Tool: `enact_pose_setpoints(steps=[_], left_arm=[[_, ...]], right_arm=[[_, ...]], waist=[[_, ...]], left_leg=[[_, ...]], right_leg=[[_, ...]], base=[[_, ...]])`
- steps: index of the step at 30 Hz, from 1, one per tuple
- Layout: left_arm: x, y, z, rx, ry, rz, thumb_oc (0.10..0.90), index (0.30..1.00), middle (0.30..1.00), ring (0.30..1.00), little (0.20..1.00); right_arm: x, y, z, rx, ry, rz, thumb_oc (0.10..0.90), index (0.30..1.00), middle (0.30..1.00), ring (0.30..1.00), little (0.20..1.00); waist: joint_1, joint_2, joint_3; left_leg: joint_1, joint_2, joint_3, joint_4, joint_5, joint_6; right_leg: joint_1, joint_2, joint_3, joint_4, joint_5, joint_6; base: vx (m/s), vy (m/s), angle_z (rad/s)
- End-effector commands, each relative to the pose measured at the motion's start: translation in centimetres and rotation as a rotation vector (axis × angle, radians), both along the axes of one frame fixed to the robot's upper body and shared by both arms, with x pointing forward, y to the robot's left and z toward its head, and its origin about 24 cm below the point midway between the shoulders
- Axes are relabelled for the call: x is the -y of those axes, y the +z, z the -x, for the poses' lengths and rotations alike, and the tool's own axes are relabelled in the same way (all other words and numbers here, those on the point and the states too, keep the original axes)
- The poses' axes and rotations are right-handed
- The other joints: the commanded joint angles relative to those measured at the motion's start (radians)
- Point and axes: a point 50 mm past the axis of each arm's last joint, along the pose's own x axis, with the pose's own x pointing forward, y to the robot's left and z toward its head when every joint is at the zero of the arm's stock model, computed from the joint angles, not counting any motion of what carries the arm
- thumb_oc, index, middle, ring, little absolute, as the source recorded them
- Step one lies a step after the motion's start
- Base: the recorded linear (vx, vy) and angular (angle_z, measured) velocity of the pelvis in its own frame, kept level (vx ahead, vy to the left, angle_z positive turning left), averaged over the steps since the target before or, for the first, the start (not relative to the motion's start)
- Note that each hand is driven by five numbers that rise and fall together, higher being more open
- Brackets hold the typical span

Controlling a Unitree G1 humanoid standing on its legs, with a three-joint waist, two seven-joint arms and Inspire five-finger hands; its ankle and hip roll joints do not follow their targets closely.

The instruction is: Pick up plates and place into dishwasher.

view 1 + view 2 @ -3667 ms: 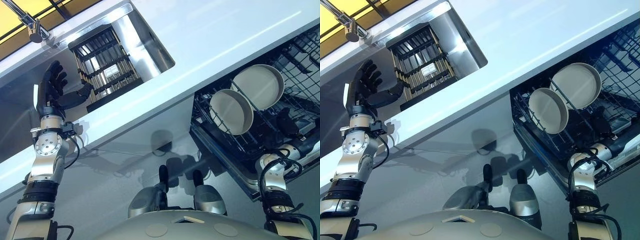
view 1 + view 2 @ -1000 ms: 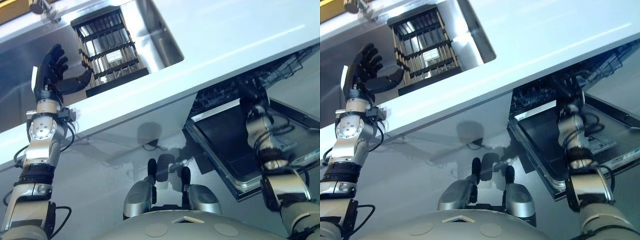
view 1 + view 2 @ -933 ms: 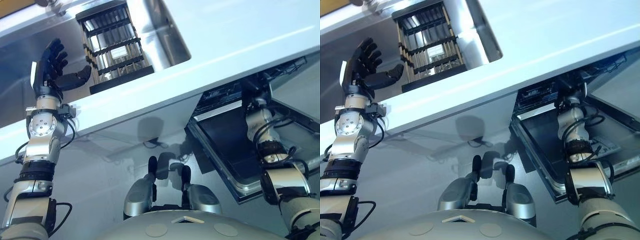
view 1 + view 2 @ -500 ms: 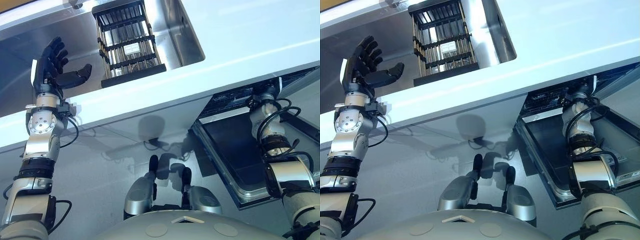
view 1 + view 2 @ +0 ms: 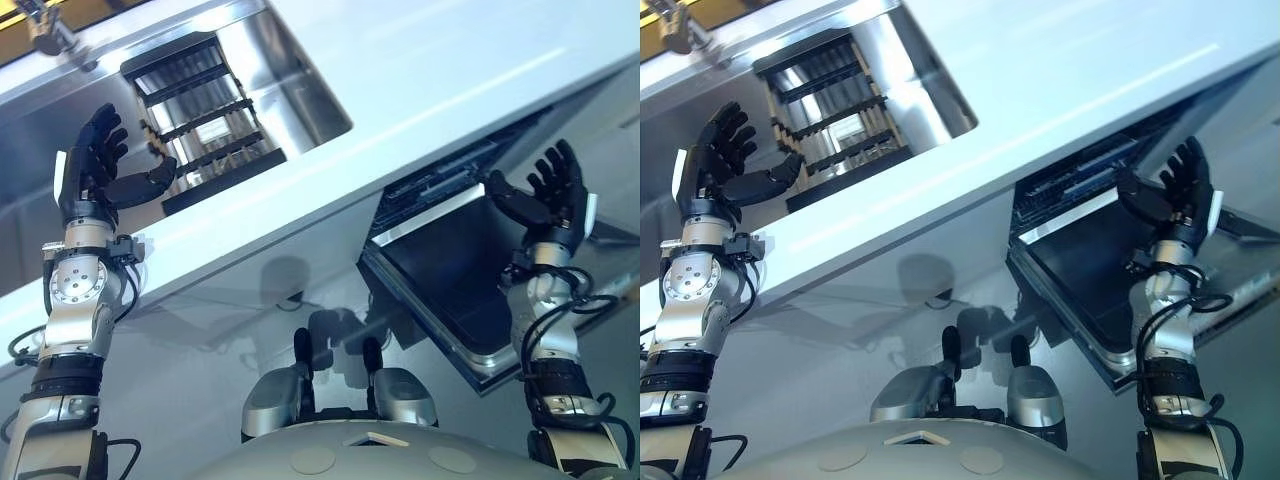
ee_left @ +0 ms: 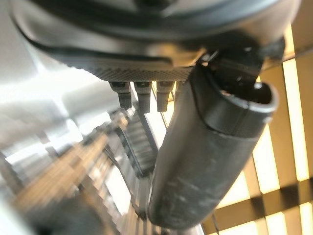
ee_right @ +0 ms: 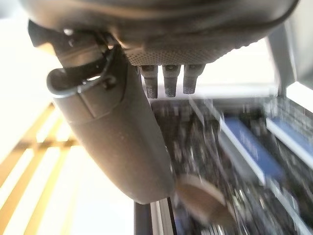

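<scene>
Hanging open below the white counter (image 5: 430,90), the dishwasher (image 5: 440,185) shows a dark mouth tucked under the counter's front edge. Its door (image 5: 450,270) is folded down toward the robot, a black inner panel framed by a bright metal rim. Blue strips show among dark wire inside the mouth. In the right wrist view a pale round shape (image 7: 198,199) sits among those wires. It may be a plate, but it is too blurred to be sure.

The counter's long front edge runs slantwise between the two arms. On the left side a steel sink (image 5: 300,85) is cut into the counter. A black slatted rack (image 5: 195,115) stands in the sink, and a faucet (image 5: 40,25) stands at its far corner. Grey floor (image 5: 200,350) lies open between the counter front and the robot, and the lowered door juts into it on the right.

The right hand (image 5: 555,210) is raised above the door's right part, just in front of the dishwasher's mouth. Its fingers are spread straight, its thumb (image 7: 112,142) is held out, and it holds nothing. The round shape lies past its fingertips, inside the machine. The left hand (image 5: 85,180) is up by the sink's near side, well apart from the dishwasher. Its fingers are likewise straight and spread, its thumb (image 6: 210,147) points toward the rack, and nothing is in its grasp.
</scene>
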Motion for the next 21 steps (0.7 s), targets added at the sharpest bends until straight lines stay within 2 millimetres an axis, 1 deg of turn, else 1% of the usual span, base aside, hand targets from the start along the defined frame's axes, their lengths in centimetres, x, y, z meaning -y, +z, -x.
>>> enact_pose_setpoints(steps=[1,4,5,8,11,13,14,16,17,18,20,21], left_arm=[[-1.3,4.0,0.3,0.208,0.037,-0.051,0.800,0.900,0.900,0.900,0.900],[-1.7,4.5,0.0,0.212,0.038,-0.054,0.800,0.900,0.900,0.900,0.900],[-1.7,4.5,0.0,0.212,0.038,-0.054,0.800,0.900,0.900,0.900,0.900],[-1.8,4.7,-0.3,0.212,0.036,-0.057,0.800,0.900,0.900,0.900,0.900],[-1.7,4.7,-0.5,0.214,0.042,-0.058,0.800,0.900,0.900,0.900,0.900],[-1.9,4.8,-0.6,0.209,0.053,-0.058,0.800,0.900,0.900,0.900,0.900],[-1.8,4.8,-0.6,0.209,0.052,-0.058,0.800,0.900,0.900,0.900,0.900],[-2.0,4.8,-0.7,0.204,0.053,-0.043,0.800,0.900,0.900,0.900,0.900],[-2.0,4.7,-0.7,0.202,0.055,-0.041,0.800,0.900,0.900,0.900,0.900],[-2.0,4.7,-0.7,0.201,0.054,-0.036,0.800,0.900,0.900,0.900,0.900],[-1.8,4.8,-1.1,0.197,0.050,-0.024,0.800,0.900,0.900,0.900,0.900],[-1.6,4.8,-1.3,0.195,0.048,-0.022,0.800,0.900,0.900,0.900,0.900]], right_arm=[[-0.2,3.2,0.4,0.152,0.089,0.125,0.800,0.900,0.900,0.900,0.900],[0.6,2.6,1.1,0.119,0.066,0.122,0.800,0.900,0.900,0.900,0.900],[0.7,2.6,1.1,0.119,0.064,0.122,0.800,0.900,0.900,0.900,0.900],[1.4,2.4,1.7,0.123,-0.026,0.125,0.800,0.900,0.900,0.900,0.900],[2.6,1.8,2.5,0.129,-0.186,0.087,0.800,0.900,0.900,0.900,0.900],[3.9,0.4,3.5,0.089,-0.311,-0.004,0.800,0.900,0.900,0.900,0.900],[4.0,0.4,3.5,0.089,-0.311,-0.005,0.800,0.900,0.900,0.900,0.900],[5.2,-1.3,4.7,0.045,-0.448,-0.103,0.800,0.900,0.900,0.900,0.900],[5.7,-1.7,5.3,0.043,-0.502,-0.120,0.800,0.900,0.900,0.900,0.900],[6.3,-2.6,6.1,0.023,-0.574,-0.157,0.800,0.900,0.900,0.900,0.900],[7.0,-4.7,7.4,-0.030,-0.664,-0.264,0.800,0.900,0.900,0.900,0.900],[7.0,-5.4,7.8,-0.042,-0.678,-0.300,0.800,0.900,0.900,0.900,0.900]], waist=[[-0.036,0.015,-0.170],[-0.058,0.016,-0.179],[-0.058,0.017,-0.179],[-0.072,0.017,-0.183],[-0.079,0.020,-0.184],[-0.084,0.024,-0.186],[-0.083,0.023,-0.186],[-0.085,0.025,-0.188],[-0.087,0.026,-0.188],[-0.087,0.027,-0.187],[-0.090,0.033,-0.184],[-0.091,0.036,-0.182]], left_leg=[[0.034,-0.052,0.024,0.032,-0.142,0.046],[0.041,-0.051,0.046,0.022,-0.143,0.046],[0.041,-0.050,0.047,0.021,-0.143,0.046],[0.045,-0.051,0.064,0.026,-0.151,0.049],[0.045,-0.051,0.076,0.036,-0.161,0.051],[0.047,-0.050,0.083,0.043,-0.170,0.054],[0.046,-0.050,0.084,0.044,-0.170,0.054],[0.048,-0.050,0.086,0.046,-0.173,0.056],[0.048,-0.050,0.085,0.046,-0.174,0.056],[0.046,-0.049,0.085,0.048,-0.174,0.055],[0.047,-0.048,0.083,0.049,-0.174,0.055],[0.047,-0.047,0.082,0.051,-0.175,0.056]], right_leg=[[-0.115,0.015,-0.004,0.123,-0.038,0.040],[-0.123,0.015,0.004,0.133,-0.040,0.050],[-0.124,0.015,0.005,0.134,-0.040,0.050],[-0.130,0.013,0.010,0.145,-0.043,0.057],[-0.137,0.011,0.013,0.158,-0.045,0.062],[-0.140,0.010,0.014,0.168,-0.049,0.067],[-0.140,0.010,0.014,0.169,-0.049,0.067],[-0.141,0.009,0.013,0.178,-0.054,0.068],[-0.142,0.009,0.013,0.180,-0.054,0.068],[-0.144,0.009,0.010,0.185,-0.055,0.069],[-0.149,0.009,0.006,0.196,-0.058,0.068],[-0.150,0.009,0.005,0.200,-0.060,0.067]], base=[[-0.06,0.040,-0.29],[-0.04,0.019,-0.24],[-0.04,0.019,-0.21],[-0.03,0.018,-0.17],[-0.03,0.010,-0.14],[-0.02,0.004,-0.08],[0.00,-0.010,-0.07],[0.00,-0.019,-0.08],[0.00,-0.021,-0.08],[0.00,-0.018,-0.06],[0.01,-0.013,-0.02],[0.03,-0.034,0.00]])
